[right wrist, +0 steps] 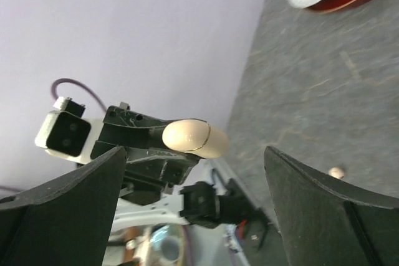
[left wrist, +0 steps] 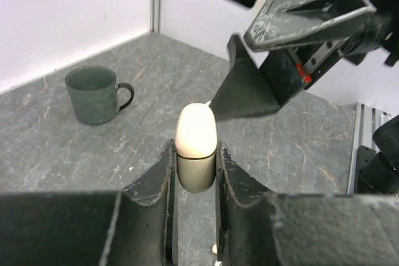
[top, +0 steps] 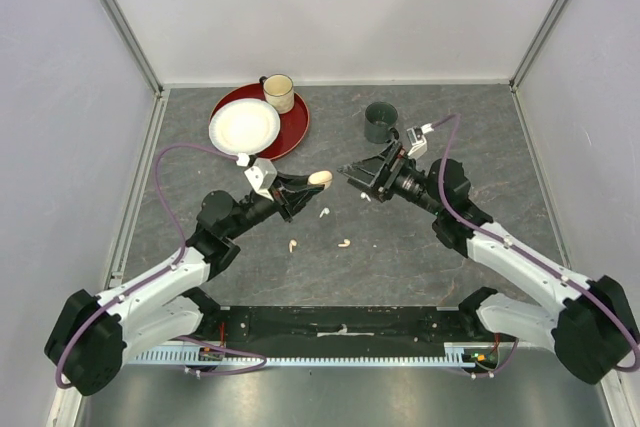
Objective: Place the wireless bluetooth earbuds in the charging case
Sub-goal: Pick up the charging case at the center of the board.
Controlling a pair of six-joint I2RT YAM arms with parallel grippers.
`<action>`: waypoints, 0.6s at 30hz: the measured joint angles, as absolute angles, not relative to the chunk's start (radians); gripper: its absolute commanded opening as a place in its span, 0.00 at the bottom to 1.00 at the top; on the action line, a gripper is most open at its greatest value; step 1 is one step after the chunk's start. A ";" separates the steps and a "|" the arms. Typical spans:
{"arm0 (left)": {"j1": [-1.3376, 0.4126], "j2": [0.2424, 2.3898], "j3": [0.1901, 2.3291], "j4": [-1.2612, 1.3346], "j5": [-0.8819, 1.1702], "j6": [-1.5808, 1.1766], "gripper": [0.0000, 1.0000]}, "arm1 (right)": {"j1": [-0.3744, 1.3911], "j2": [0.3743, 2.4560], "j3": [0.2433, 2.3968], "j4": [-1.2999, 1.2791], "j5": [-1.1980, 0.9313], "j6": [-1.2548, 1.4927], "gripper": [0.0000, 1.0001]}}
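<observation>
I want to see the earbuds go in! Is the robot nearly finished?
Not nearly. Done: the charging case is picked up. In hand: the left fingers hold it, lid seemingly shut, facing the open right fingers. Left: every earbud I can see, four of them, lies on the table, waiting to go in.

we see a dark grey, stone-veined table. at its back left rests a round red tray. well to the right of that, near the back, a dark green ceramic mug stands upright. toward the middle, tiny pale stemmed plastic earbuds lie loose and apart: the two rear earbuds, and nearer us the left earbud and the right earbud.
</observation>
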State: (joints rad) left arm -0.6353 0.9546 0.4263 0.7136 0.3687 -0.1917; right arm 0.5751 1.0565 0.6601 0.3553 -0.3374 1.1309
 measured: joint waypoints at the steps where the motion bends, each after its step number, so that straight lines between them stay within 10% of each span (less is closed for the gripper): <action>1: -0.635 0.959 0.422 0.738 0.373 -0.190 0.02 | 0.576 1.076 0.646 0.408 -0.368 1.183 0.98; 18: -0.635 1.005 0.419 0.871 0.406 -0.188 0.02 | 0.579 1.232 0.600 0.701 -0.500 1.496 0.88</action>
State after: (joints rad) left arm -0.6353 1.0054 0.4191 0.8711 0.4065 -0.1879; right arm 0.5789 1.2324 0.6003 0.7013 -0.4999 1.4963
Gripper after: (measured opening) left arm 0.253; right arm 0.905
